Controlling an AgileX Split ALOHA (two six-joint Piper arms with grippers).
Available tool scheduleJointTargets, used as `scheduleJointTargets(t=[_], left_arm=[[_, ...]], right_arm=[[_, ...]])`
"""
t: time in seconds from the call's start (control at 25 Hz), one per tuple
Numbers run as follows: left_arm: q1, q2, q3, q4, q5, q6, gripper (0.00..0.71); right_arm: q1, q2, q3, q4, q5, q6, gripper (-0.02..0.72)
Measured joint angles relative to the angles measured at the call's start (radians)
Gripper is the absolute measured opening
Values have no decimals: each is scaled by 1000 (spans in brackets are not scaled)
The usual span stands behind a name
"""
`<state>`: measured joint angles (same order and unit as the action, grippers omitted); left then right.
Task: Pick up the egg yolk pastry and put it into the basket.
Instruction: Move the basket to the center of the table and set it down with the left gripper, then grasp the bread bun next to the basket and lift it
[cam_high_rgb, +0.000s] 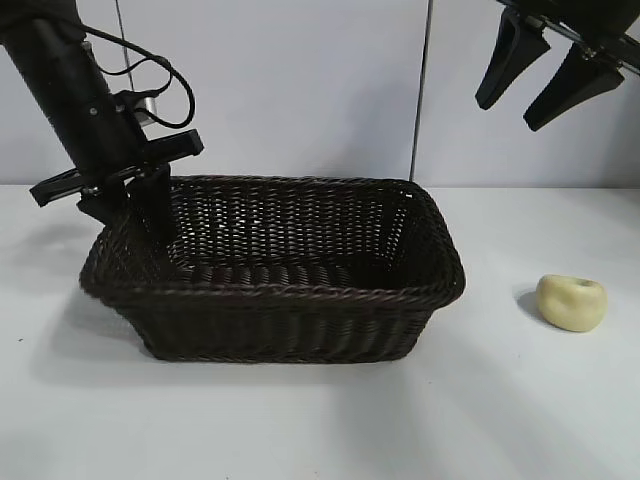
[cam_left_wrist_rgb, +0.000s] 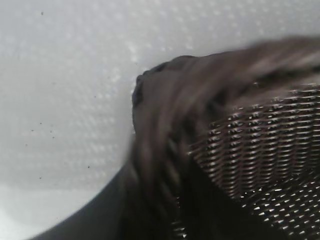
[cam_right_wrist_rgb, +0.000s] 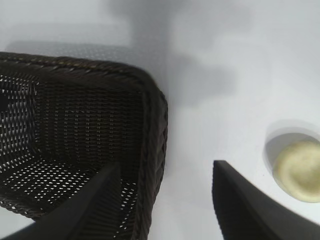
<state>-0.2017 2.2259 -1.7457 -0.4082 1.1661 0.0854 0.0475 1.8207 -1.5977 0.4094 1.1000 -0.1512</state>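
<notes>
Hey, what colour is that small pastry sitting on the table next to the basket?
Pale yellow, plain and matte: the pastry shows best in the exterior view.

Lit brightly and evenly, seemingly from overhead; casting soft shadows beside basket (cam_high_rgb: 280, 270) and pastry (cam_high_rgb: 571, 302); blurring basket rim heavily in left wrist view.

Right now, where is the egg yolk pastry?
In the exterior view the egg yolk pastry lies on the white table, to the right of the basket and clear of it, with the right tool open high above.
</notes>
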Motion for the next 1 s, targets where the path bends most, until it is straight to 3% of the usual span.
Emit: scheduleJointTargets(t=[0.08, 0.2, 1.0], left_arm=[[0, 0, 0, -1, 2, 0, 460], [0, -4, 0, -2, 10, 0, 499], [0, -355, 0, 0, 60, -5, 508]], right_arm=[[0, 0, 0, 0, 0, 0, 402], [0, 0, 0, 0, 0, 0, 402], [0, 0, 0, 0, 0, 0, 402]])
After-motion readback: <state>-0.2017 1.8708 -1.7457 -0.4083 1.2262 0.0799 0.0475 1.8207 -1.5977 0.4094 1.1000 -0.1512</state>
